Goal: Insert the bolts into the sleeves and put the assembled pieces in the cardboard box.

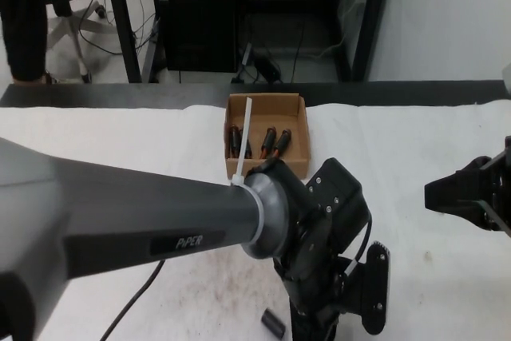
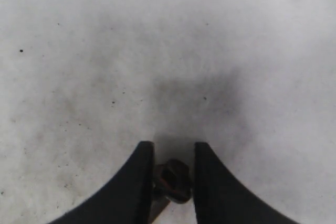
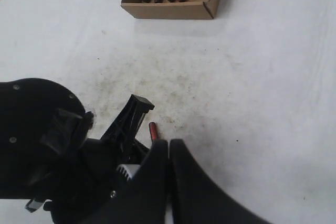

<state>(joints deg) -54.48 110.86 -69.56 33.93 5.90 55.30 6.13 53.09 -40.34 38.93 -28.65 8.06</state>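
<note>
**L tool on bolt, R tool clenched empty**

I've got the L tool (image 2: 173, 146) down low over the counter (image 2: 157, 35), on the arms' side of the cardboard box (image 3: 165, 10). It's grasping a bolt (image 2: 173, 181), hex head pinched btwn both fingers. A black sleeve (image 1: 273, 323) lies loose on the counter, same side of the box, near that tool. In the box: four assembled pieces (image 1: 270, 141), side by side. R tool (image 3: 168, 145) sits well right of the box, fingers pressed together, nothing btwn them.
</note>
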